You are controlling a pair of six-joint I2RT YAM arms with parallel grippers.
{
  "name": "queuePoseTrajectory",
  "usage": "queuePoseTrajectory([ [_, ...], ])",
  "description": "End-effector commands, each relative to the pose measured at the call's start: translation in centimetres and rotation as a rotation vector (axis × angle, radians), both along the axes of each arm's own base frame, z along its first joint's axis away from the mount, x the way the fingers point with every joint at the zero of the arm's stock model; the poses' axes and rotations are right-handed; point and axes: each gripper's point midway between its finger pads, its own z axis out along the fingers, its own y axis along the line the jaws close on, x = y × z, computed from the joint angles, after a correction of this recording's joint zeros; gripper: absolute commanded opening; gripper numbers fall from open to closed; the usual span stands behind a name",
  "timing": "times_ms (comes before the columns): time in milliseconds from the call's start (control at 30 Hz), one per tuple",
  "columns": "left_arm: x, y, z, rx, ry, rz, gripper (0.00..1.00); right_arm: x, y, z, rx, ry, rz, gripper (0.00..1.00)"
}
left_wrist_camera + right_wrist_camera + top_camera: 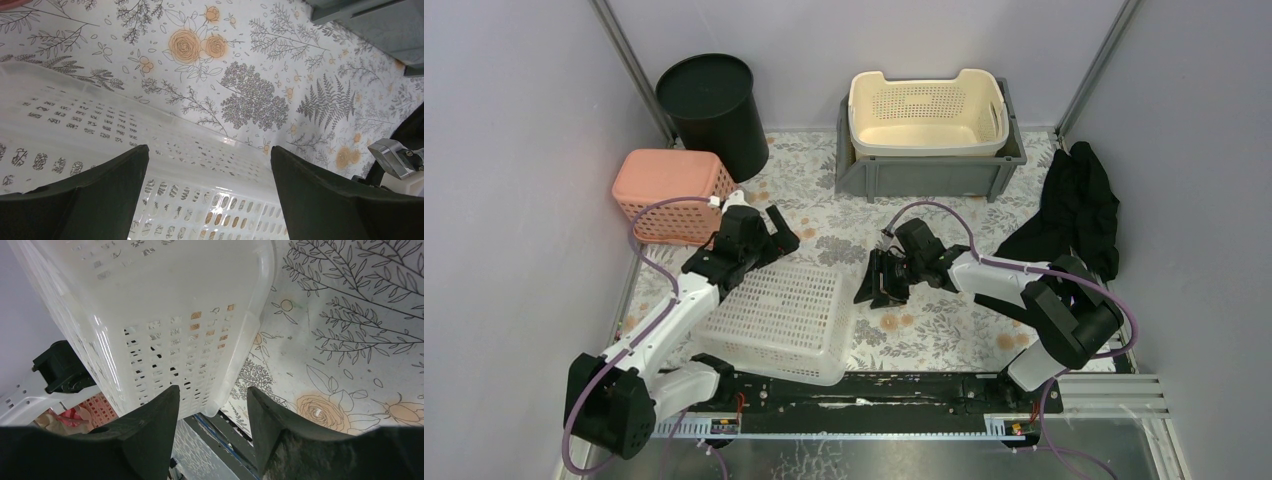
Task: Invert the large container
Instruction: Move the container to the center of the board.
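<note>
We see large white basket [779, 318] lying bottom-up, rim on table, beneath and ahead of left gripper [774, 228], just left of right gripper [876, 285]. Both jaw pairs apart, clamping nothing. Right wrist view alone shows rim corner ahead, between right jaws. Top view alone shows black bin [714, 110], black cloth [1074, 210]. Floral tablecloth [944, 330]; pale lilac walls [514, 150].

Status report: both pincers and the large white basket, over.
White basket lies base up. Left pincer open above its far edge. Right pincer open at its right side. Pink basket just beyond left pincer.
</note>
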Motion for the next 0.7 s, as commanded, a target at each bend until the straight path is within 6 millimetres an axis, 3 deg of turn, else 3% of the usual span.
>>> queuePoseTrajectory([
  [0,0.2,0.8,0.7,0.047,0.012,0.004,1.00,-1.1,0.9,1.5,0.044,-0.012,0.057,0.59],
  [400,3.3,-0.1,4.9,0.043,-0.074,-0.046,1.00,-3.3,1.5,2.4,0.041,-0.010,0.114,0.59],
  [667,1.8,-1.3,9.5,-0.048,-0.154,-0.110,1.00,-4.0,2.7,3.4,0.060,-0.015,0.137,0.60],
])
